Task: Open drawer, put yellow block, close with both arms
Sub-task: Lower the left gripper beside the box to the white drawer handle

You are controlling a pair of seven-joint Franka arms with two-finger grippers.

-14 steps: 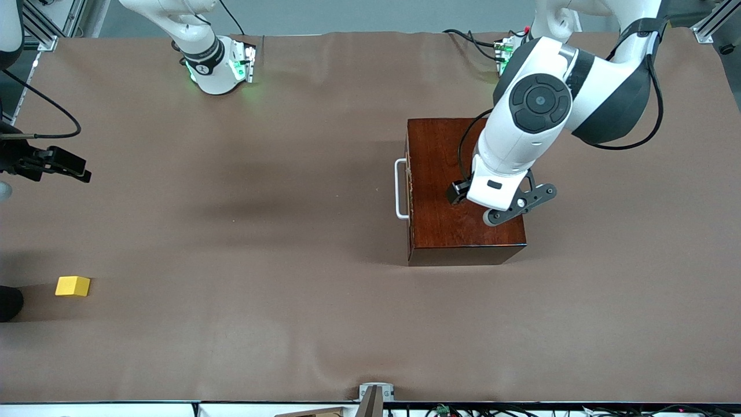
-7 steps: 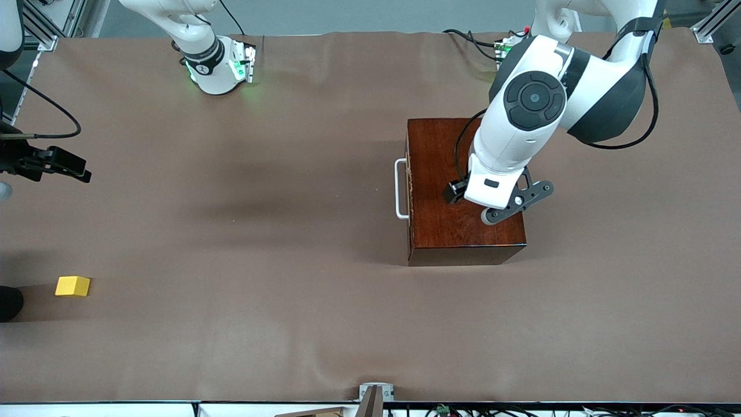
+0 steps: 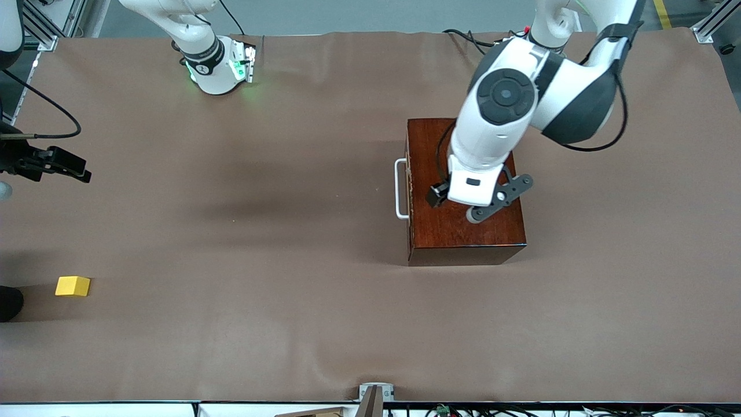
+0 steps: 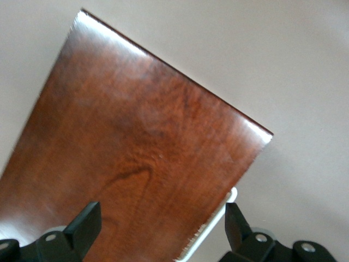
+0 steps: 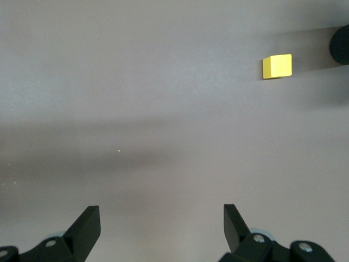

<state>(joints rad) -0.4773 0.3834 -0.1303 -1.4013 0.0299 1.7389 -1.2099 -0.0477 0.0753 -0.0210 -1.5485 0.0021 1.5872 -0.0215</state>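
The glossy dark wooden box (image 3: 463,191) is standing as the lone bulky obstacle, toward the left arm's end of the table (image 3: 260,347). The left gripper (image 4: 158,234), fingers spread, is hanging over its lid, and the white handle (image 3: 399,189) is facing open cloth. The yellow block (image 3: 73,286) is sitting well apart with bare cloth around it, except a dark object (image 3: 8,302) at the table's edge, apparently just beside it.

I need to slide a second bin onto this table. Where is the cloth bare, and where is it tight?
The widest bare cloth lies between the yellow block and the wooden box. Another strip runs along the edge nearest the front camera. It is tight at the box: the left gripper hovers open above it, near its white handle.
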